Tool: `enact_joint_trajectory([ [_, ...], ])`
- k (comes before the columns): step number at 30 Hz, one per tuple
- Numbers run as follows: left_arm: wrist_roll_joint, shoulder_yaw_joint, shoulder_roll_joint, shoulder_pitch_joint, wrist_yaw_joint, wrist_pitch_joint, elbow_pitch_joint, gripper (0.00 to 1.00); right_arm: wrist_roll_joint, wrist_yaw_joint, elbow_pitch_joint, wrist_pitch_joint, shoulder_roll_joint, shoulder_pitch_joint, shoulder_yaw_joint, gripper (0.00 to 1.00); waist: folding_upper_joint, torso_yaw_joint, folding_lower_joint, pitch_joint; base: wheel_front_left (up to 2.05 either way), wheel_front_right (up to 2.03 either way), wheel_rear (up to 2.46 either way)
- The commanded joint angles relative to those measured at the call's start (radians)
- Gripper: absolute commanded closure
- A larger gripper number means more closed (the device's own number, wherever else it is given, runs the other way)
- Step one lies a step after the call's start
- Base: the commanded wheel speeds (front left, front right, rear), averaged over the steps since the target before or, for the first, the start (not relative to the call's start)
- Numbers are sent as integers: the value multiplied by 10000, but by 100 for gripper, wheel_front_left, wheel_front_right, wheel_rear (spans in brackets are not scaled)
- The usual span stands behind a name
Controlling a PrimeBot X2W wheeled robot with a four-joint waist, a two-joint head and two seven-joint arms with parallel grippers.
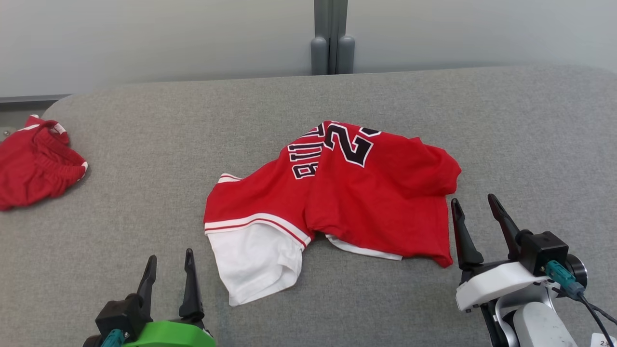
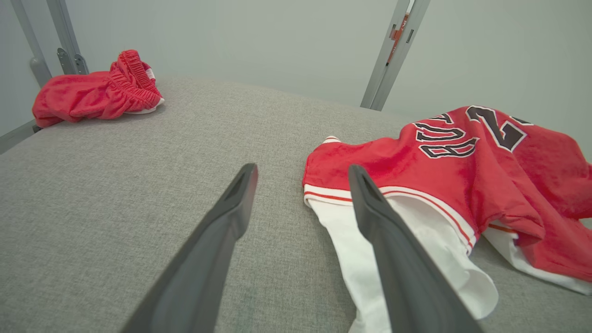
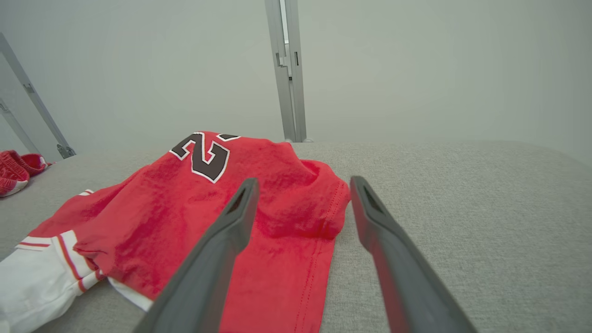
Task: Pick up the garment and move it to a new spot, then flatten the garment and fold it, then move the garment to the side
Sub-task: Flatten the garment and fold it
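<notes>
Grey fabric surface [image 1: 434, 111], pale wall [image 1: 144, 38]

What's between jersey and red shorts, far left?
Nothing; that stretch of grey padded surface is bare from jersey to red shorts, clear in head and left wrist views.

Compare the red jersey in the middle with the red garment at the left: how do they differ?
The jersey carries black lettering and a number; the left garment shows no print. The jersey has a large white part; the left garment only thin white trim. The jersey lies spread but rumpled; the left garment is bunched. Both are red and lie on the grey surface.
</notes>
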Motion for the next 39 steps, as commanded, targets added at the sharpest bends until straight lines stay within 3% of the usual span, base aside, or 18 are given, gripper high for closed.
enact_joint_trajectory([
  [1, -50, -30, 30, 118, 69, -5, -69, 0, 80, -14, -35, -28, -12, 130, 60, 0, 0, -20, 0, -106, 0, 0, 0],
  [20, 64, -120, 30, 41, 163, -4, -231, 0, 245, -14, 240, -29, -11, -82, 145, 0, 0, 50, 0, -96, 0, 0, 0],
  [24, 305, -392, 49, 124, -23, 33, 286, 0, 260, -14, 535, -29, -9, -21, 128, 0, 0, 44, 0, 23, 0, 0, 0],
  [33, -75, -933, 121, -93, -581, 1417, 1567, 0, 185, -14, 1166, -29, -16, 319, -76, 0, 0, -169, 0, 395, 0, 0, 0],
  [39, -219, -1020, 109, -415, -672, 1502, 1937, 0, 462, -14, 1648, 41, -16, 553, 120, 0, 0, -420, 0, 600, 0, 0, 0],
])
